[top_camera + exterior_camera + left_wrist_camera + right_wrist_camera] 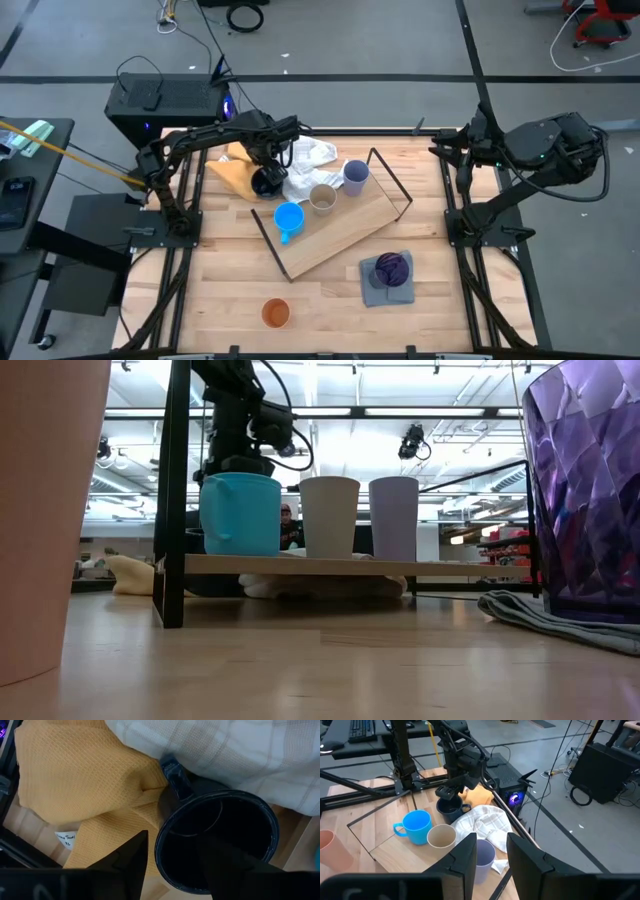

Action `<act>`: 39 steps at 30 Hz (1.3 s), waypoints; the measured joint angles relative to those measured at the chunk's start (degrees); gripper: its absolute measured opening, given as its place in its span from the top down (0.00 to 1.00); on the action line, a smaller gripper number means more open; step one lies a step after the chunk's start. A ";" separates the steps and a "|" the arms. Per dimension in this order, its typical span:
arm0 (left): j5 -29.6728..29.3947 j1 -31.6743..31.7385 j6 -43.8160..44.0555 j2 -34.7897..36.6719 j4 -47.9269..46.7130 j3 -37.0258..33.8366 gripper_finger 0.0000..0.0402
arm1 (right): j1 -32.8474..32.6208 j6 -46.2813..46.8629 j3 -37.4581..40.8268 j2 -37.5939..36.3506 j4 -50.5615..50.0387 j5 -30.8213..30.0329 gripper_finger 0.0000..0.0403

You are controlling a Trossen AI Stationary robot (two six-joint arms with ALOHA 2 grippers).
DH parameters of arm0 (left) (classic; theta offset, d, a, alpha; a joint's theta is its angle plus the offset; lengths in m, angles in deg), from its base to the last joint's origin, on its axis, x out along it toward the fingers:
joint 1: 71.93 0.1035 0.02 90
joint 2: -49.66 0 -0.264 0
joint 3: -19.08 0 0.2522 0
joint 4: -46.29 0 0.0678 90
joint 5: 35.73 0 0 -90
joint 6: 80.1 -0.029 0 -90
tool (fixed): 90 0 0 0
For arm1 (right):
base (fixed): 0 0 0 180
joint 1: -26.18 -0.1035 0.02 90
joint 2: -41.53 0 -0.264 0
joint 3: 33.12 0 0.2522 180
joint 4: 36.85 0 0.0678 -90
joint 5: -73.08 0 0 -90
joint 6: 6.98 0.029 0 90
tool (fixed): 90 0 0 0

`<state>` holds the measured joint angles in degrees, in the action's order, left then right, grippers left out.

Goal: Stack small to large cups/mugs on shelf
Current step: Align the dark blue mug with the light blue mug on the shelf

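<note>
The left gripper (170, 865) stands over the navy mug (215, 842), which lies at about 10 o'clock on the table (330, 310), just off the shelf (345, 235), against the yellow cloth (85, 780) and white cloth (235, 750). Its jaws are part open above the rim, not yet gripping. A slip could tip the mug or drag cloth along. The right gripper (490, 852) waits at 2 o'clock, jaws parted, empty.
</note>
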<state>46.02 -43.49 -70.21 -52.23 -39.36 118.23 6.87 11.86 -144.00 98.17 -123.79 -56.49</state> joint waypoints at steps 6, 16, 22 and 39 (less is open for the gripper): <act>0.01 0.00 0.01 0.00 0.73 0.00 0.55 | 0.00 -0.65 0.00 0.00 0.00 0.00 0.72; 0.67 0.00 1.51 0.00 3.47 0.00 0.55 | 0.00 -1.14 0.00 0.00 -0.01 0.00 0.72; 0.81 0.00 1.49 0.00 4.03 0.00 0.55 | 0.00 -1.80 0.00 0.00 -0.02 0.00 0.72; 3.99 1.74 -6.15 -0.09 0.88 0.00 0.56 | 0.02 -2.34 0.00 0.00 -0.02 0.00 0.72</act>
<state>50.00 -41.75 -76.36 -52.31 -38.47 118.23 6.89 9.51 -144.00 98.17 -123.82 -56.49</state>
